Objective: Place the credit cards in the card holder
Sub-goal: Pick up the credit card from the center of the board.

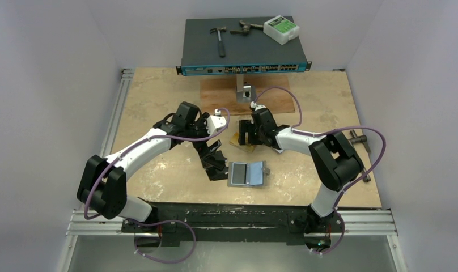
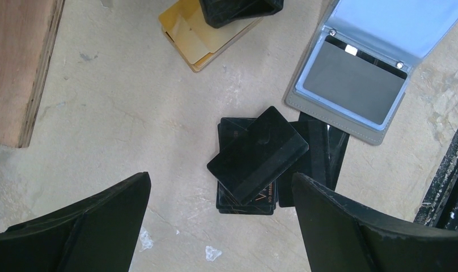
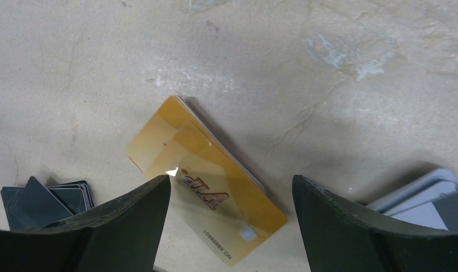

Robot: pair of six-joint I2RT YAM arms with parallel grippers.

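Observation:
The grey card holder (image 1: 246, 173) lies open on the table, its bluish inside showing, a grey card in its pocket (image 2: 354, 79). A small stack of orange-yellow credit cards (image 3: 207, 192) lies flat just beyond it, also seen in the top view (image 1: 238, 143). A loose pile of dark cards (image 2: 258, 161), the top one with a stripe, lies left of the holder. My left gripper (image 2: 221, 181) is open and empty, hovering over the dark pile. My right gripper (image 3: 231, 184) is open and empty, low over the orange-yellow cards, its jaws on either side of them.
A wooden board (image 1: 241, 93) with a metal bracket (image 1: 244, 90) lies behind the cards. A network switch (image 1: 244, 56) at the back carries a hammer (image 1: 220, 39) and a white box (image 1: 281, 28). A hammer (image 1: 360, 139) sits at the right table edge.

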